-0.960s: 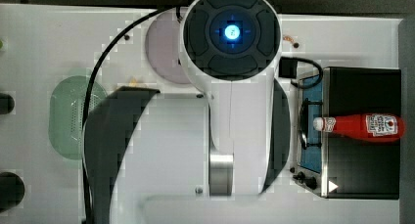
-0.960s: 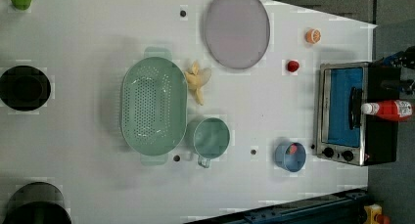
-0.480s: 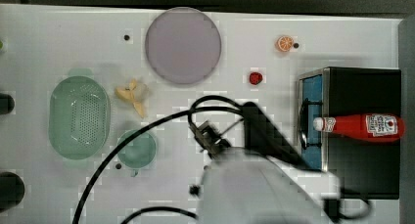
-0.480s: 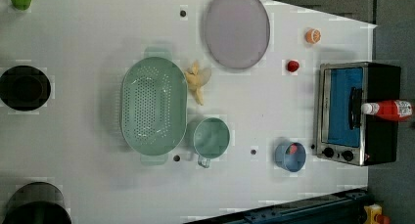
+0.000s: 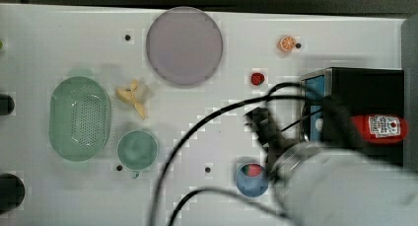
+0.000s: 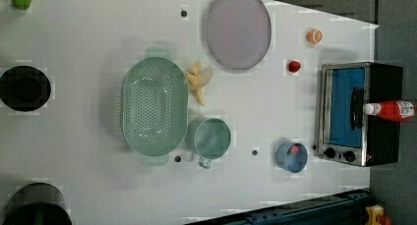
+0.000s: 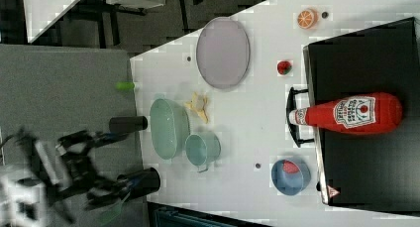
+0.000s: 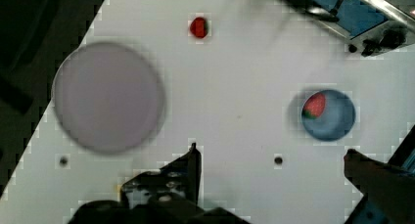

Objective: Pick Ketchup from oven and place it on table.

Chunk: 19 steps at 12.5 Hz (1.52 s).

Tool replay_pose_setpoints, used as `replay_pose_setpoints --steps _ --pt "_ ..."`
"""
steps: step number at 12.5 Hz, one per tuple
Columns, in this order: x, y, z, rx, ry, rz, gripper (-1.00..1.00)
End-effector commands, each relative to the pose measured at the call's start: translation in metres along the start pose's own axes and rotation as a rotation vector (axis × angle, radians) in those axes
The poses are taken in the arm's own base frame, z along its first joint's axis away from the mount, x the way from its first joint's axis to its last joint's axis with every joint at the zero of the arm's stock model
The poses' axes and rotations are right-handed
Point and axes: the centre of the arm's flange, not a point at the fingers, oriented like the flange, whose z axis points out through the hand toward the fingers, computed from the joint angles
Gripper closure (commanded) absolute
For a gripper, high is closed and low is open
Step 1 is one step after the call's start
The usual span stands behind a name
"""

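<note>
- Where the top view looks down, the ketchup (image 5: 379, 129) lies on its side on the roof of the oven (image 5: 367, 90), its neck hidden behind the blurred arm (image 5: 340, 186); the strawberry (image 5: 257, 78) sits on the table (image 5: 222, 117) near the oven's door side, and the blue bowl (image 5: 251, 180) rests near the oven's front corner.
- In the left view, the ketchup (image 6: 391, 110) lies across the oven (image 6: 361, 113) top with its white cap over the glass door; the blue bowl (image 6: 291, 156) stands just beside the oven's knobs, the lilac plate (image 6: 238, 28) well apart from it.
- In the right view, the ketchup (image 7: 349, 113) lies flat on the oven (image 7: 366, 152) roof, cap pointing toward the door handle; the green cup (image 7: 203, 148) stands well apart from the oven.
- In the wrist view, the gripper (image 8: 274, 165) hangs above the table (image 8: 230, 72) with its fingers (image 8: 188, 168) spread wide and nothing between them; a corner of the oven (image 8: 352, 11) shows beyond the blue bowl (image 8: 328, 115).
</note>
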Motion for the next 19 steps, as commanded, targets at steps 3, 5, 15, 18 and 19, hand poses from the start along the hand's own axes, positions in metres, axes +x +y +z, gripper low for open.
replay_pose_setpoints --steps 3,5,15,18,19 --pt "0.130 0.062 0.066 0.014 0.056 0.273 -1.00" --pt "0.165 0.079 0.092 0.006 0.083 0.338 -1.00" --pt "0.273 0.132 0.199 -0.124 0.167 0.543 -1.00" --pt "0.280 0.141 0.234 -0.100 0.097 0.629 -1.00" --pt "0.283 0.142 0.241 -0.103 0.104 0.633 -1.00"
